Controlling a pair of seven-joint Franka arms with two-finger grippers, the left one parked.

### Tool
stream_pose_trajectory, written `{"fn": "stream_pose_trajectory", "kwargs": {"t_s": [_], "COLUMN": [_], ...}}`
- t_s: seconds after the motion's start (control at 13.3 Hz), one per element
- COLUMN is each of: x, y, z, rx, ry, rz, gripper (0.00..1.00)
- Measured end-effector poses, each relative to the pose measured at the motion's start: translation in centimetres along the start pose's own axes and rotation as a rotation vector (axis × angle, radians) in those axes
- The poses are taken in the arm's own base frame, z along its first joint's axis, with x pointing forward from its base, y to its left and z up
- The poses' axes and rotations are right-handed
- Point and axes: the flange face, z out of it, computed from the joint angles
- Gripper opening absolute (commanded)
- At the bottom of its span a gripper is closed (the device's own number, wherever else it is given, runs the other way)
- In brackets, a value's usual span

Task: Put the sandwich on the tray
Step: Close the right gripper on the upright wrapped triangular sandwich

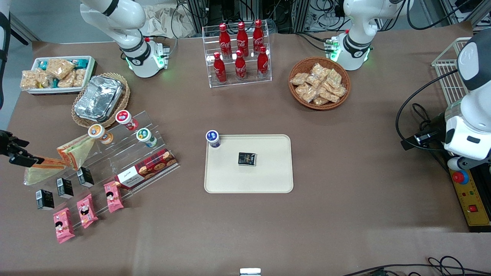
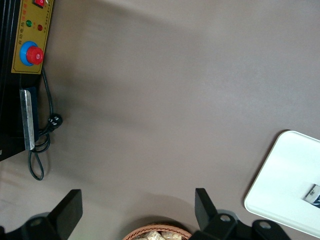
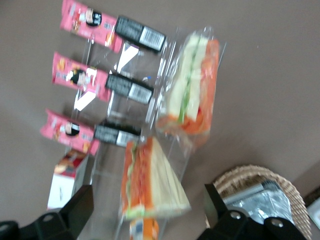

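Note:
Two wrapped wedge sandwiches lie at the working arm's end of the table. One sandwich (image 1: 76,151) (image 3: 150,180) leans on the clear acrylic stand beside an orange-lidded cup (image 1: 98,132). The other sandwich (image 1: 40,170) (image 3: 192,85) lies flat, nearer the front camera. My gripper (image 1: 27,153) (image 3: 147,192) hovers open above them, holding nothing, its fingers (image 3: 80,205) spread wide either side of the leaning sandwich in the wrist view. The cream tray (image 1: 268,172) (image 2: 285,175) sits mid-table, toward the parked arm's end from the stand, holding a black packet (image 1: 246,159) and a blue-lidded cup (image 1: 213,138).
The acrylic stand (image 1: 126,153) also carries lidded cups, a red biscuit box (image 1: 147,168), black boxes (image 1: 64,188) and pink packets (image 1: 86,211). A foil tray in a wicker basket (image 1: 99,97), a white snack bin (image 1: 57,74), a cola rack (image 1: 239,53) and a snack basket (image 1: 319,83) stand farther back.

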Motion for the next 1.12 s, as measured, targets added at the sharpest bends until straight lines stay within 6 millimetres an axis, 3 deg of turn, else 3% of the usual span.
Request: {"fn": "stream_pose_trajectory", "kwargs": {"t_s": [0.38,1.12], "x": [2.6,4.3], "y": [3.1,4.2], "z": [2.7,5.7], "rx": [0.0,0.046], "ry": [0.0,-0.033], "rz": [0.067,0.136], "gripper": [0.98,0.98]}}
